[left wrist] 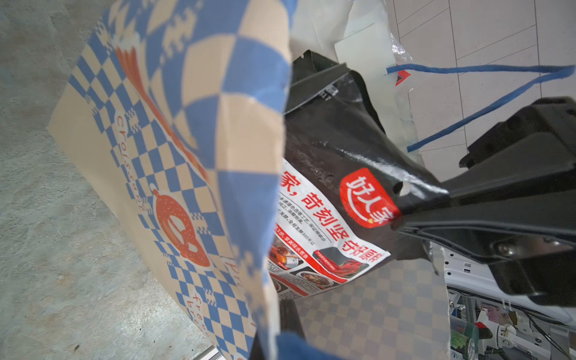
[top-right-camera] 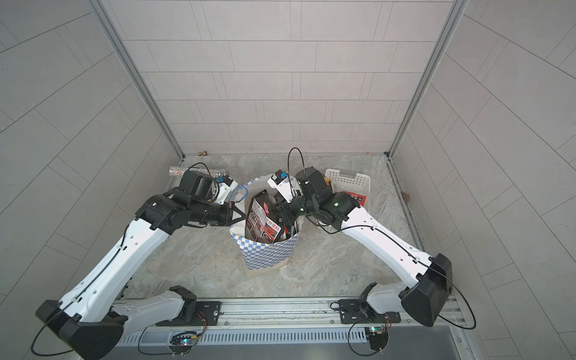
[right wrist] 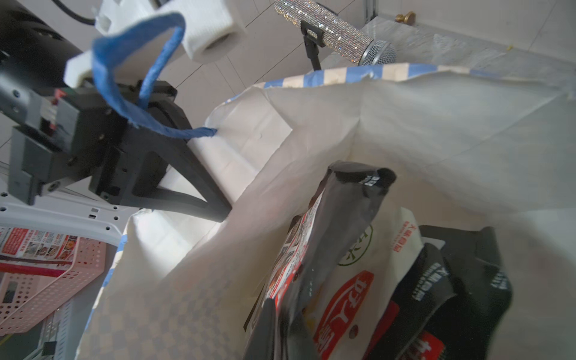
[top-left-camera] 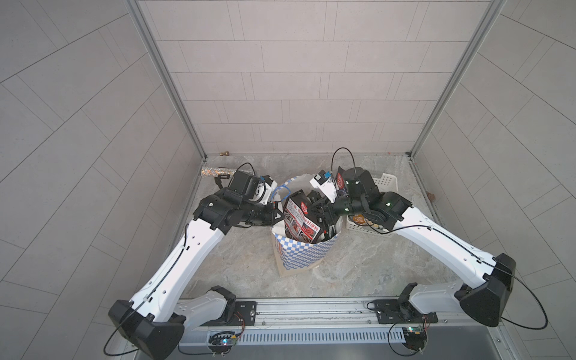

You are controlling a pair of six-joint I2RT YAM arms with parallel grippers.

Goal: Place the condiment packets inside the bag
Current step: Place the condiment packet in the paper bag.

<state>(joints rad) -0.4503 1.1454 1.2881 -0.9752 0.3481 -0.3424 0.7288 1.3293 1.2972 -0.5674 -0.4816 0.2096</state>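
Condiment packets (right wrist: 343, 280) crowd the bag (top-left-camera: 299, 255) — left gripper (right wrist: 223, 213) pinching its rim, right gripper (top-left-camera: 319, 215) inside, jaws unreadable — another packet (top-right-camera: 355, 198) waits in the basket (top-right-camera: 352, 180).

Black-red packets (top-left-camera: 302, 223) upright inside open checkered bag (top-left-camera: 304, 255)

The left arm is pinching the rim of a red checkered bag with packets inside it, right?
Not red: the bag is blue-and-white checkered, clear in both top views. The left gripper does pinch its rim, and packets sit inside.
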